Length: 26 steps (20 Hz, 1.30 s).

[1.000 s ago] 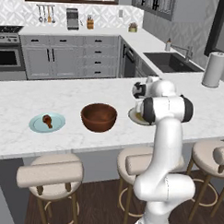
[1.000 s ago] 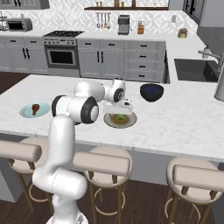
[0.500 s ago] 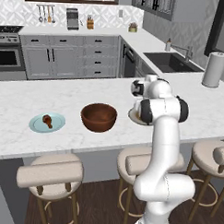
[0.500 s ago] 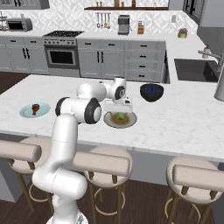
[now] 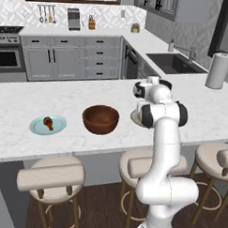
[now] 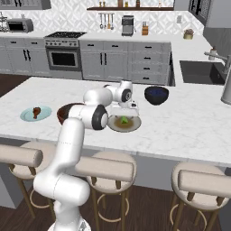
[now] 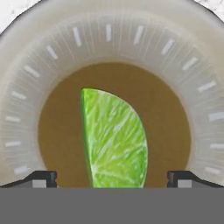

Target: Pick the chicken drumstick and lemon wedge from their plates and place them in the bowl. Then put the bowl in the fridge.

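The lime-green lemon wedge (image 7: 114,139) lies on the beige plate (image 7: 52,65) with an olive centre. My gripper (image 7: 112,178) hangs open straight above it, one fingertip on each side of the wedge. From the right base view the wedge (image 6: 123,120) shows on that plate (image 6: 133,125) under the gripper (image 6: 127,107). The dark wooden bowl (image 5: 100,119) stands left of the beige plate (image 5: 134,117). The chicken drumstick (image 5: 48,122) rests on the pale blue-green plate (image 5: 59,127) further left.
A dark blue bowl (image 6: 156,95) stands behind the beige plate. A paper towel roll (image 5: 218,70) is at the counter's right end by the sink (image 5: 174,63). Stools (image 5: 49,179) line the counter's near edge.
The gripper has come down closer over the beige plate. Plates, bowl and drumstick have not moved.
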### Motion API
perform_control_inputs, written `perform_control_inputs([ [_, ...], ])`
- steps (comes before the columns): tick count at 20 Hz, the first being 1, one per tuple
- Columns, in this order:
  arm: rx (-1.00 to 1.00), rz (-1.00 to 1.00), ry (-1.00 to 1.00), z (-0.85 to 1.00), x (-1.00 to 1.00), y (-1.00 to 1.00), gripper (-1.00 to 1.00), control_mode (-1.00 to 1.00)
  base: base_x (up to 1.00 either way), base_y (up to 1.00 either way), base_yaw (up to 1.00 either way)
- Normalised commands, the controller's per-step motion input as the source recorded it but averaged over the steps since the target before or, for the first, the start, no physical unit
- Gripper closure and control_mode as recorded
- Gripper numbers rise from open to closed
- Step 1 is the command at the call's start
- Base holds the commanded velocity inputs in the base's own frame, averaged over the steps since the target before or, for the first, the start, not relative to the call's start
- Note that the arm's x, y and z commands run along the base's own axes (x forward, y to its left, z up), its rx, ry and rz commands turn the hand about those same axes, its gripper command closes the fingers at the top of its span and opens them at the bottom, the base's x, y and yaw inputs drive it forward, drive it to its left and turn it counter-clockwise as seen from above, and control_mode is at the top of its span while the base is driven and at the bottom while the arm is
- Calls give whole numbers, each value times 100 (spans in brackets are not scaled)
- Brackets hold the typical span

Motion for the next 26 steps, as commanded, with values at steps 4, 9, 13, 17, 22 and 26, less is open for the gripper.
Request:
perform_control_inputs([
  [4, 0, 1, 6, -39, 1, -6, -100, -100, 0, 0, 0],
  [9, 0, 1, 6, -62, -1, 0, 100, -100, 0, 0, 0],
  [13, 0, 0, 0, -12, 0, 0, 100, -100, 0, 0, 0],
  [17, 0, 0, 0, 0, -40, 0, 100, -100, 0, 0, 0],
  [22, 0, 0, -8, 11, -100, 0, 100, -100, 0, 0, 0],
  [26, 0, 0, -13, 32, -100, 3, 100, -100, 0, 0, 0],
])
